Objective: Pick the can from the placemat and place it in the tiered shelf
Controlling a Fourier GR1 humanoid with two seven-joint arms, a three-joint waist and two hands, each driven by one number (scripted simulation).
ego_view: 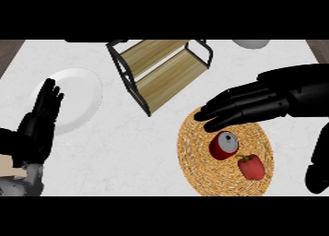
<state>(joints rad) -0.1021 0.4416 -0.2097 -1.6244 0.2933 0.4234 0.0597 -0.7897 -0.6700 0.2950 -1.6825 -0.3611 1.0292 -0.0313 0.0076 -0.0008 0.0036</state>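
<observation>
A red can (223, 145) with a silver top lies on a round woven placemat (195, 156) at the lower right of the counter. My right hand (252, 106) hovers just above and behind the can, fingers straight and pointing left, holding nothing. The tiered shelf (160, 69), a black wire frame with two wooden boards, stands at the top centre, left of and beyond the placemat. At the lower left my left hand (39, 122) rests open with its fingers pointing up, partly over a white plate.
A red bell pepper (251, 167) lies on the placemat right beside the can. A white plate (82, 94) sits at the left of the counter. A white round object (252, 43) shows at the top edge, right of the shelf.
</observation>
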